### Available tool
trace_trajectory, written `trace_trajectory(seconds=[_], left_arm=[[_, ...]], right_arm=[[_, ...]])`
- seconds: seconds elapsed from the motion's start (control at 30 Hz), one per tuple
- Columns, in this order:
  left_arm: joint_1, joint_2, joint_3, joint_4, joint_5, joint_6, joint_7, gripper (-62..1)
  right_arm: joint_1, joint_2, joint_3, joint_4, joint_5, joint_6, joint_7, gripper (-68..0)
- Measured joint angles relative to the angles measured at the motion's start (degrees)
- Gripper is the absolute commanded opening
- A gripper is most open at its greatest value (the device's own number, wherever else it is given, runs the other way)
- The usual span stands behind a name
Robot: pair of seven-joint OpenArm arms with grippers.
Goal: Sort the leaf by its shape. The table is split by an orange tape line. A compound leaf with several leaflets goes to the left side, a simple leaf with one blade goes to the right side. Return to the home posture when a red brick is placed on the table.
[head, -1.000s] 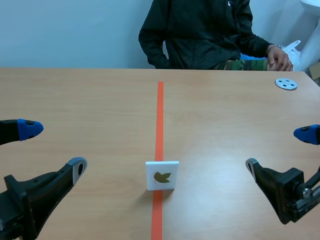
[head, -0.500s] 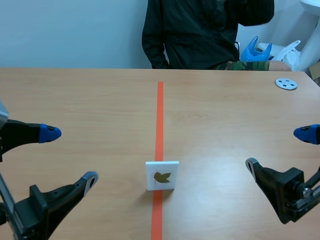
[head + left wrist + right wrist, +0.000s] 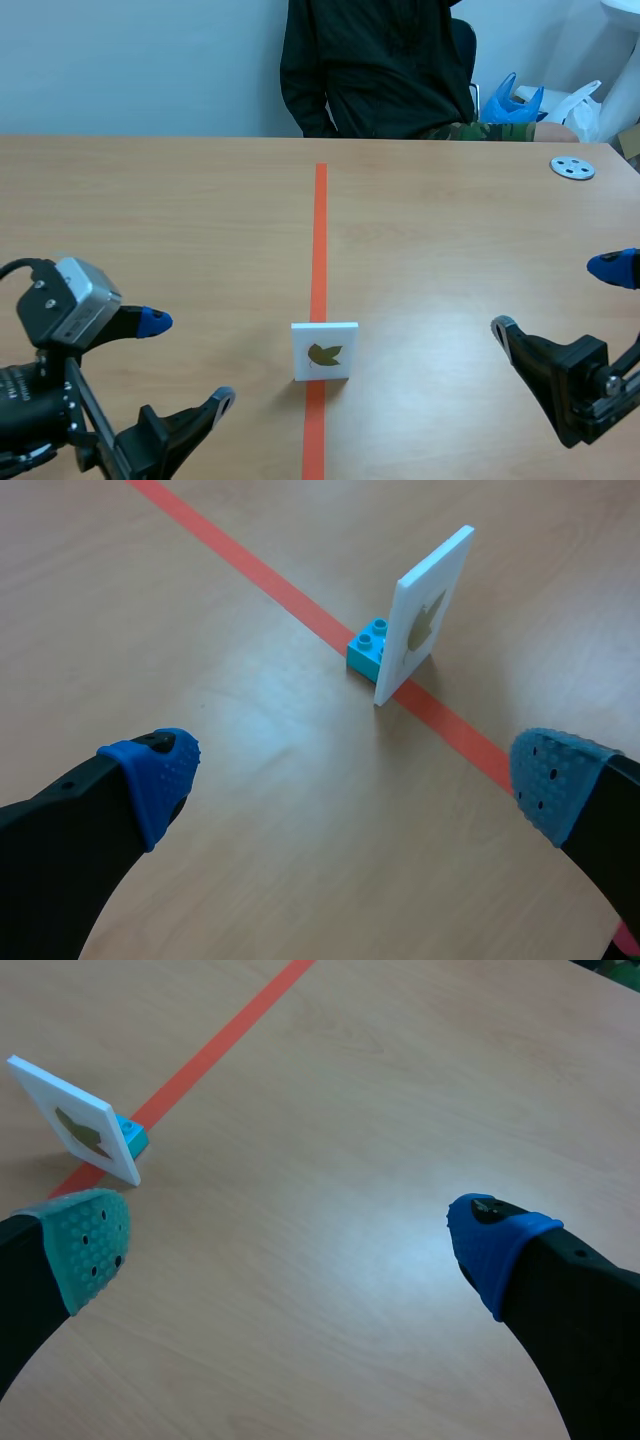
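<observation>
A small white card (image 3: 324, 350) stands upright on the orange tape line, showing an olive leaf picture with one lobed blade. A turquoise brick (image 3: 368, 649) props it from behind. In the left wrist view the card (image 3: 427, 617) stands ahead of my left gripper (image 3: 350, 775), beyond its open fingers. My left gripper (image 3: 185, 365) sits at the front left, open, nothing in it. My right gripper (image 3: 560, 300) hangs at the front right, open and empty. From the right wrist the card (image 3: 77, 1130) stands ahead of the left finger, outside the gap of the right gripper (image 3: 285, 1230).
The orange tape line (image 3: 319, 240) runs down the table's middle. A grey round disc (image 3: 572, 168) lies at the far right. A person in a dark jacket (image 3: 380, 65) sits across the table, with blue and white bags (image 3: 515, 103) beside them.
My left arm has swung inward and forward toward the card, its wrist body now in view. The person has drawn their hand back from the table. My right arm has kept still.
</observation>
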Motion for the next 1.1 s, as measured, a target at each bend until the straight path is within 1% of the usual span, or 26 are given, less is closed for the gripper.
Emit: trace_trajectory(seconds=[0.1,0.17,0.3,0.37,0.4,0.43,0.47,0.63,0.73,0.87,1.1], left_arm=[[-3.4,0.9,3.2,-4.0,0.7,0.0,-1.9,1.4],[-5.7,1.3,5.6,-6.5,3.0,0.0,-2.6,1.4],[-9.9,1.7,10.5,-11.4,3.0,-0.1,-5.4,1.4],[-12.0,1.7,12.5,-13.2,3.0,-0.1,-5.5,1.4],[-12.9,1.7,13.3,-14.0,3.5,-0.1,-5.7,1.4],[-13.9,1.9,13.9,-14.9,5.0,0.0,-6.5,1.4],[-14.8,2.0,14.5,-15.8,5.8,0.0,-7.3,1.4],[-19.1,3.5,18.4,-20.4,6.1,0.2,-10.1,1.4],[-21.1,4.2,21.4,-22.8,7.5,0.2,-12.0,1.4],[-23.2,5.4,24.7,-25.2,7.5,0.3,-13.7,1.4],[-27.1,10.0,28.0,-28.4,7.5,3.7,-14.4,1.4]], right_arm=[[0.0,0.0,0.0,0.0,0.0,0.0,0.0,0.4],[0.0,0.0,0.0,0.0,0.0,0.0,0.0,0.4],[0.0,0.0,0.0,0.0,0.0,0.0,0.0,0.4],[0.0,0.0,0.0,0.0,0.0,0.0,0.0,0.4],[0.0,0.0,0.0,0.0,0.0,0.0,0.0,0.4],[0.0,-0.1,0.0,0.0,0.0,0.0,0.0,0.4],[0.0,-0.5,0.0,0.0,0.0,0.0,0.0,0.4],[0.0,-3.6,0.0,0.0,0.0,0.0,0.0,0.4],[0.0,-4.0,0.0,0.0,0.0,0.0,0.0,0.4],[0.0,-4.0,0.0,0.0,0.0,0.0,0.0,0.4],[0.0,-4.0,0.0,0.0,0.0,0.0,0.0,0.4]])
